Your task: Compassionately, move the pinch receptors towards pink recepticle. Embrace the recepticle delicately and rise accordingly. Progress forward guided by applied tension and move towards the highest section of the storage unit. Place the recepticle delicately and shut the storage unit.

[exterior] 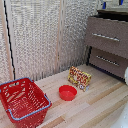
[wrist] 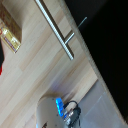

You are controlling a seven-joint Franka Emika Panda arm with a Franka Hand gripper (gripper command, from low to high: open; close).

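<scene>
The pinch receptors (exterior: 113,3) show only as two blue tips at the top edge of the exterior view, apart from each other, above the storage unit (exterior: 107,42). Nothing shows between them. In the wrist view one blue fingertip (wrist: 60,106) shows against a pale shape at the bottom, away from a brown wooden front with a silver bar handle (wrist: 56,29), beside a dark opening (wrist: 107,40). The highest section (exterior: 112,12) is a dark strip at the cabinet's top; I cannot tell how far it stands open. The pink recepticle is hidden in both views.
A red wire-mesh basket (exterior: 22,102) stands at the exterior view's lower left. A low red bowl (exterior: 67,92) and a snack bag (exterior: 79,77) sit on the wooden table (exterior: 95,107). A white shape (exterior: 126,75) is cut by the right edge.
</scene>
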